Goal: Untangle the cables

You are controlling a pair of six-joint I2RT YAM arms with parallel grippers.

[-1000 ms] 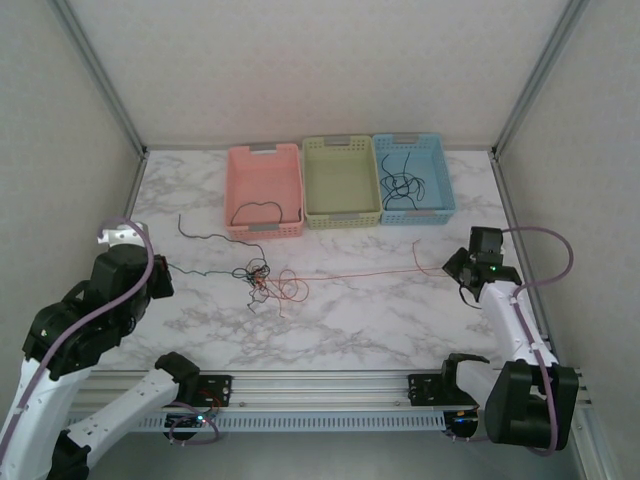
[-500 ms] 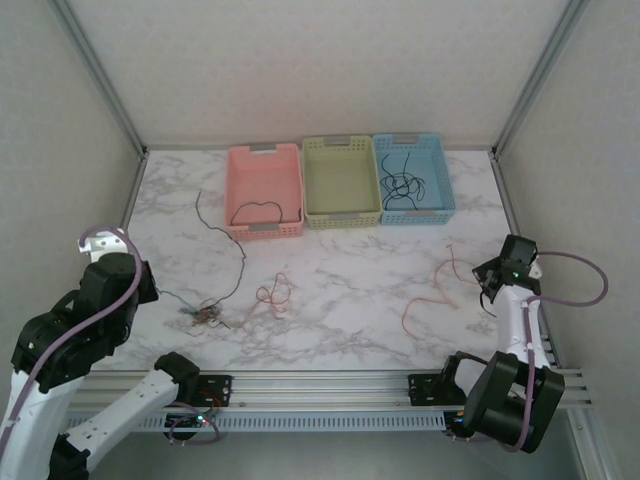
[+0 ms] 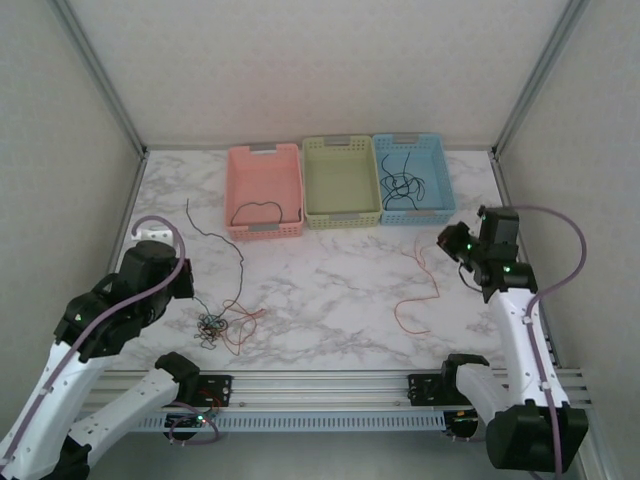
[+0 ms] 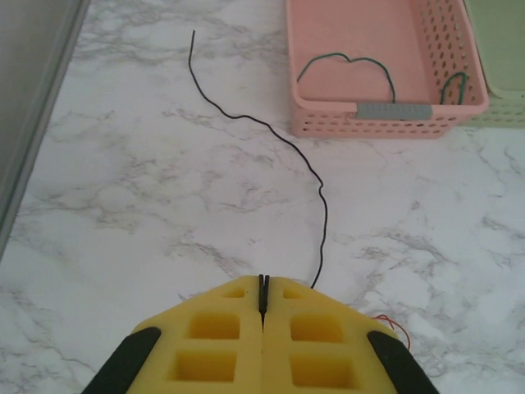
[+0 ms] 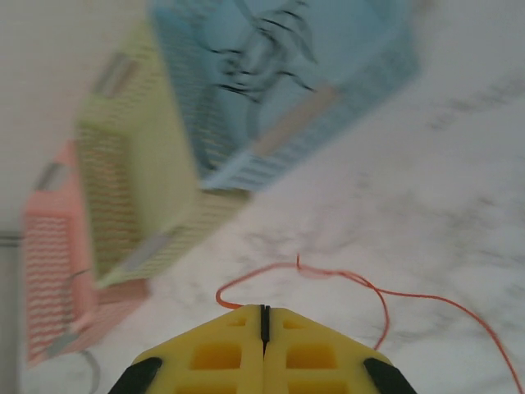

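L gripper (image 4: 263, 283) pressed together beside black wire (image 4: 325, 222). R gripper (image 5: 263, 316) pressed together by orange wire (image 5: 410, 295). Wire clump (image 3: 212, 324) near-left.

- White, grey-veined marble-look counter (image 3: 340, 270): smooth, with a soft sheen.
- Pink plastic basket (image 4: 328, 121), pale green plastic basket (image 3: 318, 218) and blue plastic basket (image 3: 440, 215): matt moulded lattice walls, each with a flat grey tab on the front.
- Thin black cable (image 4: 326, 213), orange-red cable (image 5: 340, 275) and dark green cable (image 4: 349, 57) — fine, smooth sheathing.
- Yellow jaws on both wrists: matt, with moulded square pockets; plastic or foam, hard to tell which.
- Silver rail (image 3: 320, 385) at the near edge: ribbed metal.
- Pale walls (image 3: 320, 70) — matt, finely pebbled; silver frame post (image 3: 100, 75), plain metal.
- Left arm's black shell (image 3: 120, 300): smooth plastic, faint gloss.
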